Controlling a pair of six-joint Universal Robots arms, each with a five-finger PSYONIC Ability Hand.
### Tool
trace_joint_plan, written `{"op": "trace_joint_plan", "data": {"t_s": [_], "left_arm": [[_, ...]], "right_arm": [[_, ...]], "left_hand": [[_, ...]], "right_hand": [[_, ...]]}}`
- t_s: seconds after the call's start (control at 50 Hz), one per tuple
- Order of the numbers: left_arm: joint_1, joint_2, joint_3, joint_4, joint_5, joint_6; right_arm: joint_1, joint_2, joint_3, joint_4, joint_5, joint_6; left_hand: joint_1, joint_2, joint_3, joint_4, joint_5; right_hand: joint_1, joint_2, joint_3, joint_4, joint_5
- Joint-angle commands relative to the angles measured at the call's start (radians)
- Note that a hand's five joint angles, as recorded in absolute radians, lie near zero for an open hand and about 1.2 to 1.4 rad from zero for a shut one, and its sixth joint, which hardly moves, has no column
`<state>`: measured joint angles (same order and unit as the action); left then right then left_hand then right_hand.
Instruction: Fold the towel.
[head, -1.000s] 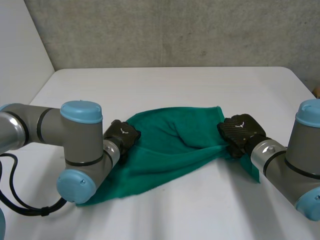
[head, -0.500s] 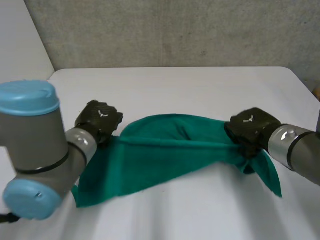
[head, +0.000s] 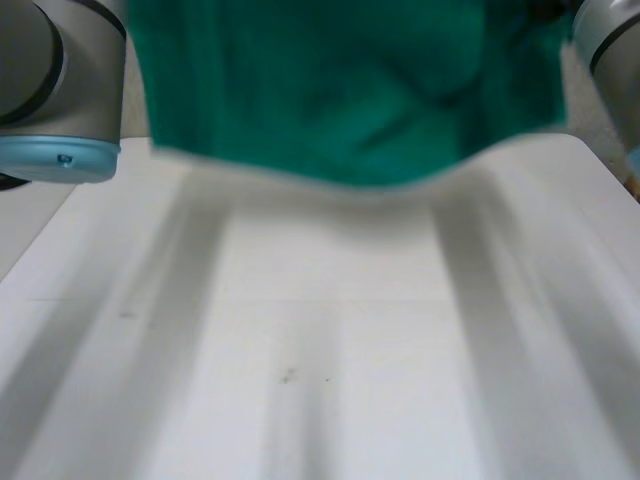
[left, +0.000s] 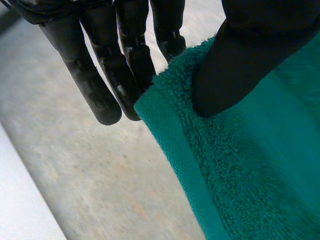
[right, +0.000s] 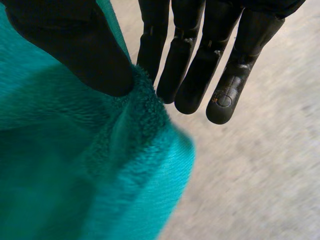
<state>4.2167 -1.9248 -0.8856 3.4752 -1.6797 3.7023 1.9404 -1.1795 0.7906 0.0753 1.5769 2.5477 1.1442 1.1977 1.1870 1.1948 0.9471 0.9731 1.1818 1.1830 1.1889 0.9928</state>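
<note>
From my head camera the towel (head: 340, 90) is blurred, its upper part cut off (so are my left arm (head: 60, 90) and right arm (head: 610, 40)). It hides some fingertips of my left hand (left: 100, 75) and right hand (right: 195, 65).

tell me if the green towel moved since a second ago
Yes. The green towel has gone up: it lay bunched on the white table, now it hangs above it, pinched by the left hand and the right hand.

left arm (head: 60, 85): grey round joint, black seam, light-blue cap | right arm (head: 612, 45): grey, black seam | left hand (left: 107, 70): matte black, slim fingers, broad thumb | right hand (right: 200, 55): black, round fingertip mark
</note>
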Motion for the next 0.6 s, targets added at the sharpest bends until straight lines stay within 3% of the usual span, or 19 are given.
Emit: {"op": "trace_joint_plan", "data": {"t_s": [0.02, 0.22, 0.36, 0.5, 0.52, 0.54, 0.6], "left_arm": [[-0.001, 0.076, -0.260, 0.042, -0.003, -0.010], [0.043, 0.069, -0.665, 0.038, 0.006, -0.103], [0.054, 0.020, -0.795, 0.045, 0.009, -0.125], [0.071, 0.046, -0.802, 0.044, 0.009, -0.125], [0.072, 0.056, -0.800, 0.042, 0.009, -0.125], [0.077, 0.079, -0.802, 0.042, 0.009, -0.125], [0.094, 0.105, -0.808, 0.044, 0.009, -0.125]], "right_arm": [[-0.012, -0.066, 0.185, 0.012, -0.050, 0.019], [-0.009, 0.047, 0.422, 0.046, -0.109, 0.034], [-0.011, 0.231, 0.496, 0.080, -0.118, 0.043], [-0.072, 0.224, 0.489, 0.075, -0.132, 0.186], [-0.080, 0.212, 0.483, 0.081, -0.140, 0.224], [-0.086, 0.198, 0.484, 0.084, -0.149, 0.247], [-0.104, 0.175, 0.501, 0.093, -0.170, 0.272]], "left_hand": [[0.252, 0.199, 0.209, 0.201, 0.275], [0.252, 0.199, 0.209, 0.201, 0.275], [0.252, 0.199, 0.209, 0.201, 0.275], [0.252, 0.199, 0.209, 0.201, 0.275], [0.252, 0.199, 0.209, 0.201, 0.275], [0.252, 0.199, 0.209, 0.201, 0.275], [0.252, 0.199, 0.209, 0.201, 0.275]], "right_hand": [[0.423, 0.214, 0.213, 0.207, 0.229], [0.423, 0.214, 0.213, 0.207, 0.229], [0.423, 0.214, 0.213, 0.207, 0.229], [0.421, 0.213, 0.211, 0.206, 0.227], [0.009, -0.200, -0.201, -0.207, -0.186], [-0.243, -0.451, -0.453, -0.458, -0.437], [-0.385, -0.594, -0.595, -0.601, -0.580]]}}
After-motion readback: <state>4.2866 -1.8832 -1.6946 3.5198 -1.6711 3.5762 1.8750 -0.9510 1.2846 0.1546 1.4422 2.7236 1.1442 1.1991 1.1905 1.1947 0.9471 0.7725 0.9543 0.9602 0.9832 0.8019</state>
